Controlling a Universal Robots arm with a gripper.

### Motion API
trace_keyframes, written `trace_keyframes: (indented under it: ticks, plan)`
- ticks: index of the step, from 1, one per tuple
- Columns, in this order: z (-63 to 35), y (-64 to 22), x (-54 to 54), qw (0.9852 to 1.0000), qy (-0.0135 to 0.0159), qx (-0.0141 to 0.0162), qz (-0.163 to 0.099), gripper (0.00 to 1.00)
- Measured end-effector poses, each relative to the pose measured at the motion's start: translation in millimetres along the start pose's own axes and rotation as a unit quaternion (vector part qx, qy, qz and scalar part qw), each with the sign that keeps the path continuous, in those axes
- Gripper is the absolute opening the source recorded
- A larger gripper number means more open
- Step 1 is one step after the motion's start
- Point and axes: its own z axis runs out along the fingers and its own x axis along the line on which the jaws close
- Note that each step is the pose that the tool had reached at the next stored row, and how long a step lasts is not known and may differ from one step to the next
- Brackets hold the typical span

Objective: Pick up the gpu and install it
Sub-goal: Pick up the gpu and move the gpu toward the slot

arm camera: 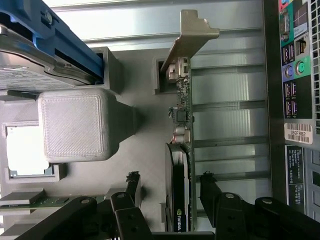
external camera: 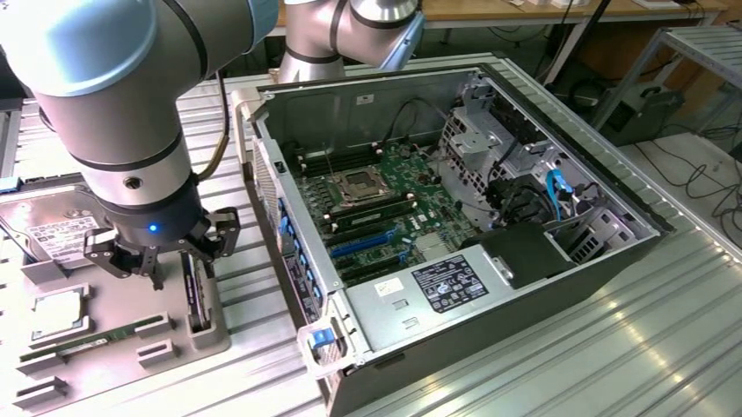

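Both jaws flank the gpu (arm camera: 179, 170) in wrist view.

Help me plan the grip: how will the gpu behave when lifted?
Probably stiff: the gpu is a rigid board with a metal bracket. Likely tippy, since it stands on edge in its holder. Exposed components suggest it is fragile; the open gripper straddles it.

Silver-grey arm (external camera: 134, 165), pale blue joint caps (external camera: 69, 43), black wrist ring (external camera: 145, 208), blue light (external camera: 152, 228), black gripper (external camera: 162, 259).

gpu (arm camera: 179, 192) upright between claw (arm camera: 169, 176) jaws
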Motion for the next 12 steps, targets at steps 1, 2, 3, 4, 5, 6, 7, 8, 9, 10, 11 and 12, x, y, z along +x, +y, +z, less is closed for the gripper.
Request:
trace_keyframes:
  ticks: [1,2,3,4,5,6,7,8,9,10,11,12]
  plan:
    - [0.3,0.0,0.0,1.0,-0.0001,-0.0001,0.0,0.6]
    - [0.7,0.0,0.0,1.0,-0.0001,-0.0001,0.0,0.6]
    - [1.1,0.1,0.0,1.0,-0.0001,-0.0001,0.0,0.6]
    - [1.7,0.9,0.0,1.0,0.0,0.0,0.0,0.6]
    - [2.9,2.4,-0.7,1.0,-0.0001,-0.0001,0.0,0.6]
    - [4.7,3.3,-0.8,1.0,-0.0001,-0.0001,0.0,0.6]
    - [6.1,3.3,-0.8,1.0,0.0,0.0,0.0,0.6]
    - [7.8,3.3,-0.8,1.0,0.0,0.0,0.0,0.6]
    - [9.8,3.3,-0.8,1.0,-0.0001,-0.0001,0.0,0.6]
    - [11.4,3.6,-0.9,1.0,-0.0001,-0.0001,0.0,0.6]
    - [12.8,4.1,-1.2,1.0,-0.0001,-0.0001,0.0,0.6]
    - [13.5,4.6,-1.3,1.0,0.0001,0.0,0.0,0.6]
